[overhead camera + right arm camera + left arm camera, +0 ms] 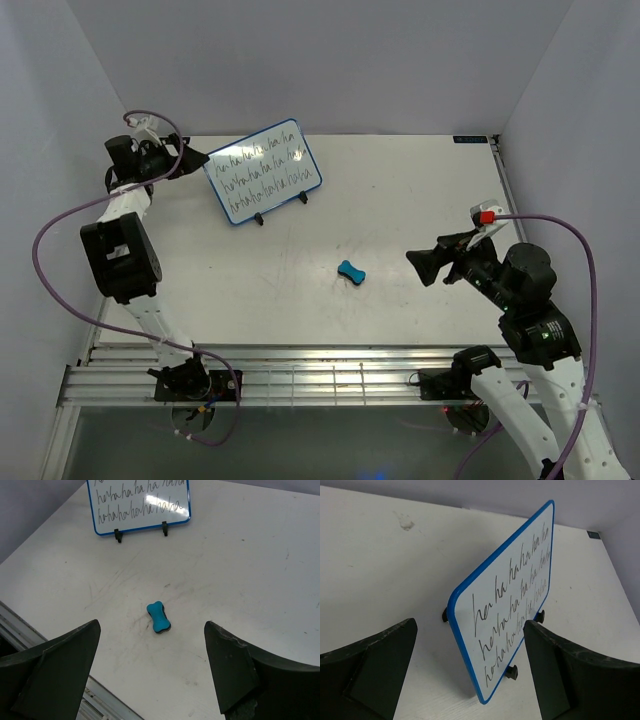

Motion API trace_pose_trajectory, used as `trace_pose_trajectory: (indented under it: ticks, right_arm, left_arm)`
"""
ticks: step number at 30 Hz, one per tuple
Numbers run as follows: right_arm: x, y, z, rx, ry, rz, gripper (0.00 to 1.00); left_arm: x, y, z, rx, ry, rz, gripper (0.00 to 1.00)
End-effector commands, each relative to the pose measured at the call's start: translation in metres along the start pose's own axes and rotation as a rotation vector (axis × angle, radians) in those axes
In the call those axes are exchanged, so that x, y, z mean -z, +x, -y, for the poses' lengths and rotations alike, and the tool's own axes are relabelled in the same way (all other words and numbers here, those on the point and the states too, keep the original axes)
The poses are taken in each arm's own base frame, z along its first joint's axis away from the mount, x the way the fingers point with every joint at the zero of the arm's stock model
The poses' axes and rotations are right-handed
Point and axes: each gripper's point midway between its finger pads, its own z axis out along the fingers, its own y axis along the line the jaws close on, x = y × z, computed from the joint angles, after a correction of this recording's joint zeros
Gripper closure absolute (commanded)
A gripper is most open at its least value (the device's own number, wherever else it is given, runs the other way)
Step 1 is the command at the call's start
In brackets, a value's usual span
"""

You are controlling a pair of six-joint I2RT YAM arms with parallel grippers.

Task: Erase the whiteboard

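l gripper [194, 160]: fingers spread wide, nothing held, just beside left short edge of whiteboard [262, 170]; wrist view shows board edge ahead btwn fingers, no contact seen. r gripper [423, 268]: also released, empty, hovering over table [420, 190], right of blue eraser [351, 271], apart from it. whiteboard at far-left of table, propped tilted on black stand feet [259, 220], rows of black script across it. eraser flat mid-table, well apart from board.

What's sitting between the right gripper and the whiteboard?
Only the blue eraser, just ahead of the right gripper; past it the table is bare up to the whiteboard. The right wrist view shows this.
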Motion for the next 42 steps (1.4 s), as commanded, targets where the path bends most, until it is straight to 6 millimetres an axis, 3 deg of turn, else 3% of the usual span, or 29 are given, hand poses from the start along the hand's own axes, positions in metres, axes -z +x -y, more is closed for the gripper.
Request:
trace_pose_trajectory:
  ticks: [1, 2, 7, 13, 19, 20, 23, 24, 25, 35, 42]
  right_arm:
    - [-0.005, -0.012, -0.017, 0.003, -0.097, 0.036, 0.1]
    - [-0.005, -0.011, -0.017, 0.001, -0.099, 0.031, 0.1]
    - [-0.008, -0.004, -0.01, -0.002, -0.067, 0.009, 0.1]
    - [-0.012, 0.008, 0.003, -0.017, 0.0, -0.035, 0.1]
    - [-0.013, 0.012, 0.003, -0.029, 0.002, -0.069, 0.1]
    - [-0.012, 0.01, 0.003, -0.028, 0.003, -0.066, 0.1]
    - [-0.012, 0.011, 0.003, -0.028, 0.002, -0.069, 0.1]
    - [-0.012, 0.012, 0.003, -0.029, 0.005, -0.07, 0.1]
    - [-0.013, 0.012, 0.004, -0.03, 0.009, -0.069, 0.1]
    - [-0.014, 0.019, 0.007, -0.042, 0.018, -0.083, 0.1]
    - [-0.015, 0.019, 0.007, -0.041, 0.016, -0.079, 0.1]
  left_arm:
    - [-0.004, -0.022, 0.034, -0.075, 0.234, 0.008, 0.02]
    - [-0.013, -0.011, 0.025, -0.031, 0.235, -0.013, 0.02]
    - [-0.041, 0.017, 0.018, 0.001, 0.287, -0.074, 0.03]
    - [-0.058, 0.051, 0.017, 0.048, 0.374, -0.146, 0.15]
    - [-0.064, 0.064, 0.014, 0.092, 0.396, -0.164, 0.49]
    - [-0.064, 0.064, 0.015, 0.093, 0.395, -0.162, 0.61]
    - [-0.064, 0.064, 0.016, 0.095, 0.403, -0.159, 0.78]
    - [-0.064, 0.064, 0.018, 0.091, 0.415, -0.159, 0.94]
    - [-0.063, 0.063, 0.019, 0.094, 0.417, -0.158, 1.0]
    - [-0.051, 0.042, 0.039, 0.022, 0.452, -0.094, 1.0]
    - [-0.047, 0.002, 0.07, -0.082, 0.489, -0.002, 1.0]
